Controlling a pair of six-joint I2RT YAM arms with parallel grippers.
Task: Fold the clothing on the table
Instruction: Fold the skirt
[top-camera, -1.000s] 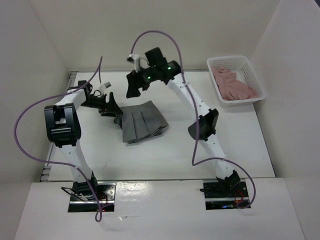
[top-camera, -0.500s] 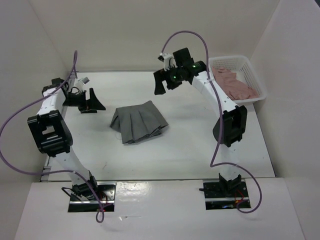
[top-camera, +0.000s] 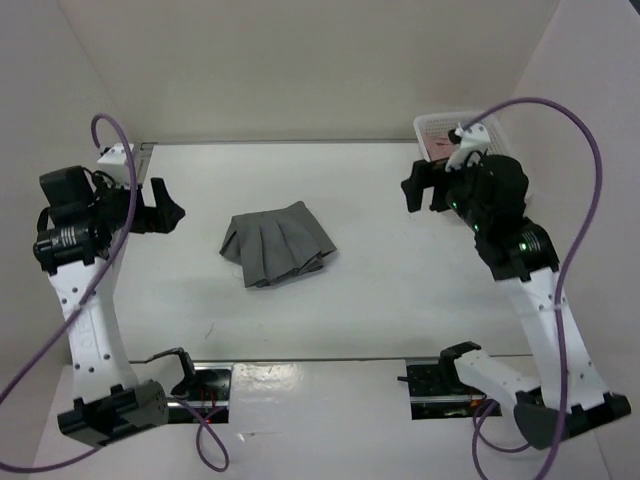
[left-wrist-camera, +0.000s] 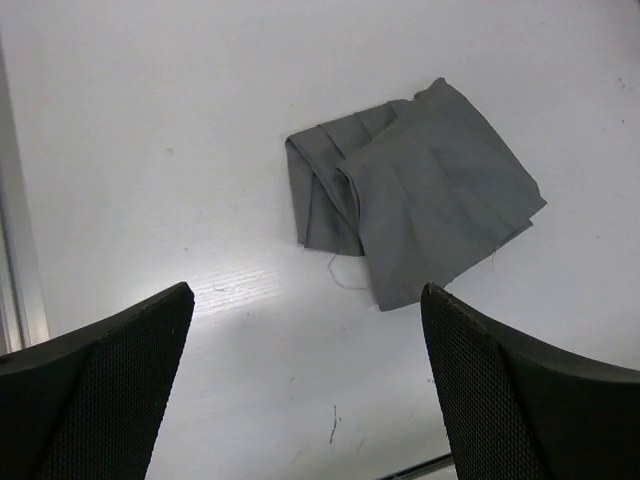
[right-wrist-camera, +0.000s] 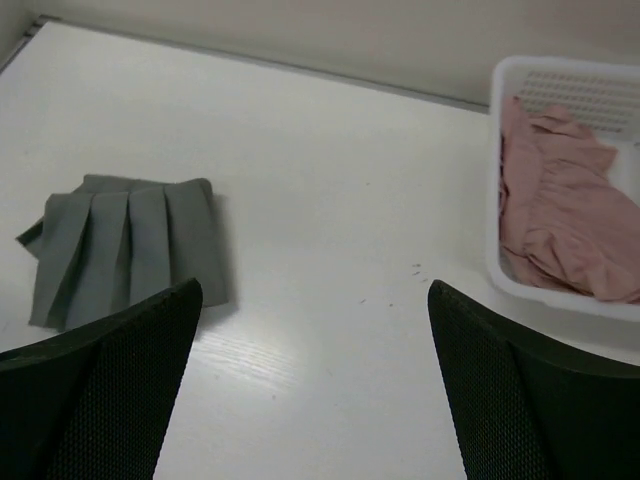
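The clothing (top-camera: 278, 243), a dark grey pleated skirt, lies folded into a compact bundle on the white table (top-camera: 380, 280), left of the middle. It also shows in the left wrist view as the skirt (left-wrist-camera: 420, 190) and in the right wrist view as the skirt (right-wrist-camera: 125, 250). My left gripper (top-camera: 158, 206) hangs open at the table's left edge, well apart from the skirt. The right gripper (top-camera: 422, 188) is open too, raised at the right side in front of the basket. Nothing sits between the jaws of the left gripper (left-wrist-camera: 306, 295) or the right gripper (right-wrist-camera: 315, 288).
A white mesh basket (top-camera: 432, 123) stands at the back right corner, partly hidden by the right arm. In the right wrist view the basket (right-wrist-camera: 498, 200) holds a pink garment (right-wrist-camera: 565, 210). White walls enclose the table on three sides.
Both arms have swung outward from over the skirt, the left to the left edge and the right toward the basket. Both grippers opened a little wider. The skirt stays folded.
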